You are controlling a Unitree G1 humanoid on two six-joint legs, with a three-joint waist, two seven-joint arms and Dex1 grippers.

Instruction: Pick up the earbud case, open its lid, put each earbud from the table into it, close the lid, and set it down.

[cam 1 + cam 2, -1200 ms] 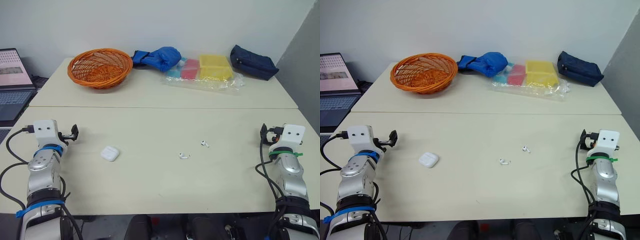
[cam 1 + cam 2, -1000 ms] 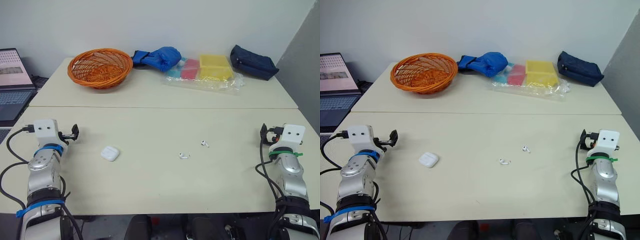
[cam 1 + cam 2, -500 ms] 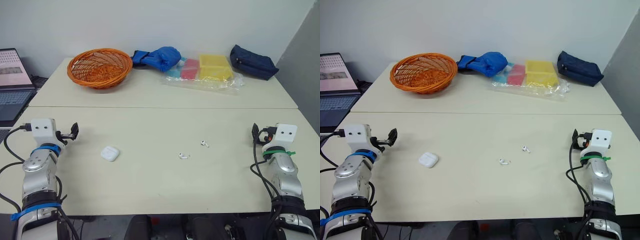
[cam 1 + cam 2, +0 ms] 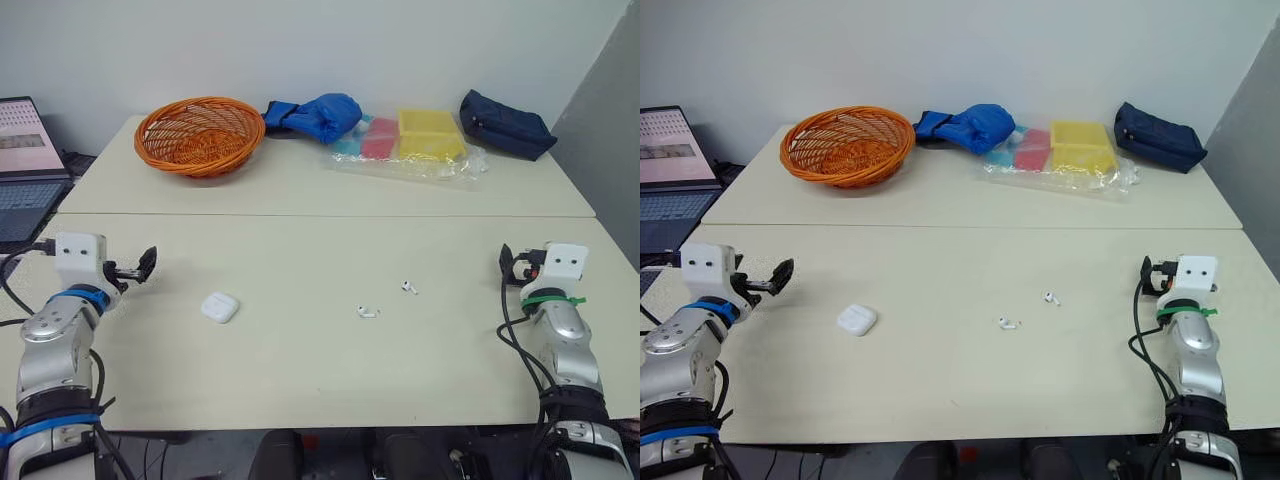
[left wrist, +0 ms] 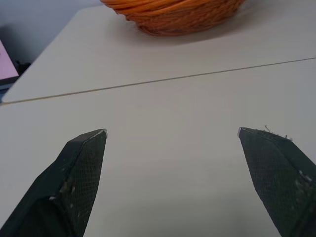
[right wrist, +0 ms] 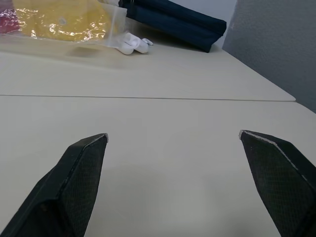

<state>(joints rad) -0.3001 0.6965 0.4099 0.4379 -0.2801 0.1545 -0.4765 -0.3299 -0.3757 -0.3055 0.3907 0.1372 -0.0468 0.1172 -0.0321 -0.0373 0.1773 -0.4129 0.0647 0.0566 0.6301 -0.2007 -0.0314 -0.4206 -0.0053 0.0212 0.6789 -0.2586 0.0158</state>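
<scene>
earbud case (image 4: 220, 307) near left claw (image 4: 148, 263), untouched, claw spread

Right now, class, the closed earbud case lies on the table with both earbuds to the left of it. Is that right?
No. The closed earbud case lies on the table, but the near earbud and the far earbud lie to the right of it, as the left eye view shows.

White earbud case (image 4: 220, 307), white left earbud (image 4: 367, 312) and white right earbud (image 4: 409, 288) on plain cream table (image 4: 300, 380). Orange woven basket (image 4: 200, 133) at 11 o'clock, bright blue bag (image 4: 318, 116) at 12, yellow box (image 4: 431, 134) and pink box (image 4: 380, 138) under clear glossy plastic, navy pouch (image 4: 506, 124) at 1. Left gripper (image 5: 171, 130) has black fingers (image 5: 79, 177) with fine mesh pattern.
</scene>
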